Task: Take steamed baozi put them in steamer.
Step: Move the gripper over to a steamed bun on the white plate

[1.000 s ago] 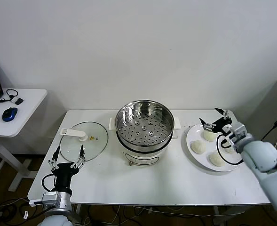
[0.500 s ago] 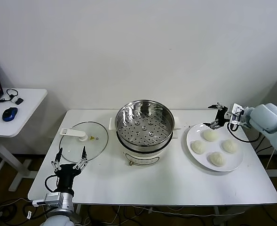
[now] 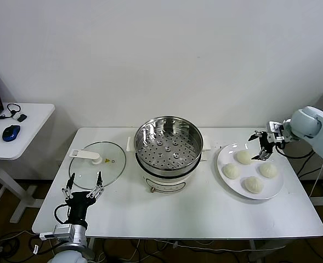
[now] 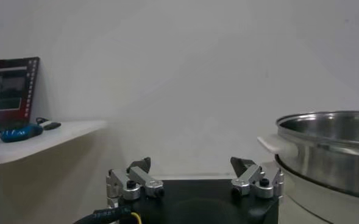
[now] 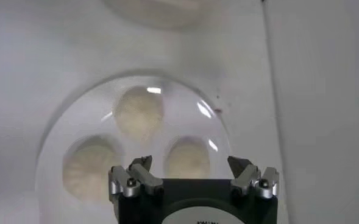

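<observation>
My right gripper (image 3: 261,146) has come down toward the white plate's far edge, and it now hangs above that rim with its jaws spread wide and nothing between them. My wrist camera looks straight down from there, so I judge this as lining up for the first pick, not a grasp under way. All four steamed baozi (image 3: 244,158) lie on the plate, on the bench (image 3: 205,211) to the right of the steamer (image 3: 168,150); none has gone in yet, and the steamer's perforated tray is bare, so the whole task is ahead of me. Its glass lid (image 3: 97,163) lies off to the left on the bench. The buns are round domes sitting flat side down, so they have no real long axis; the one direction that counts is up, and in the right wrist view I cannot make out the pinched tops. That roundness means my jaws could close from any side. My left gripper (image 3: 83,188) waits parked at the bench's near left edge, jaws apart and empty.
</observation>
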Robot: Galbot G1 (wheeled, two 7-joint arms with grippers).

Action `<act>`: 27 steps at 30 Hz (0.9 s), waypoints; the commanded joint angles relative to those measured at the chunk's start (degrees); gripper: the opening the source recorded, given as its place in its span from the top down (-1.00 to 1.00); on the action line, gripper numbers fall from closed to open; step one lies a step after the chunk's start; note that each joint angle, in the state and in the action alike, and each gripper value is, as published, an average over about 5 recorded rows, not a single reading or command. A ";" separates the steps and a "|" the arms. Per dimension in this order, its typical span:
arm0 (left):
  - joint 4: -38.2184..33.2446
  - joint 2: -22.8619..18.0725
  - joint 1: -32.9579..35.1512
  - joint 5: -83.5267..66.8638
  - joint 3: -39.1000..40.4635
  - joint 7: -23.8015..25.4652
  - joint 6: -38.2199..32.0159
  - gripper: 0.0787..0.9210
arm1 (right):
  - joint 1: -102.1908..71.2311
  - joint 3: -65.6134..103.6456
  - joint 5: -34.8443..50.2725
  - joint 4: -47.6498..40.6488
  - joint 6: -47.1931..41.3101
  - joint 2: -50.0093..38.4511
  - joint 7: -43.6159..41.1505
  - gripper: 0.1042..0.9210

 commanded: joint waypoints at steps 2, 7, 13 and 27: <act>0.45 0.64 0.11 -1.46 -0.70 0.08 -0.14 -0.77 | 6.34 -8.82 -3.89 -22.04 8.70 13.89 -5.16 -0.76; 0.58 1.19 0.47 -1.97 -1.15 0.16 -0.37 -0.77 | 4.22 -6.36 -5.87 -27.22 9.72 17.53 -5.46 -0.76; 0.69 1.65 0.37 -2.40 -1.70 0.22 -0.24 -0.77 | 1.64 -3.71 -7.40 -29.68 9.90 20.41 -5.56 -0.76; 1.56 2.45 0.08 -2.56 -2.30 0.37 -0.32 -0.77 | -1.86 1.79 -13.76 -35.79 11.31 23.71 -6.24 -0.76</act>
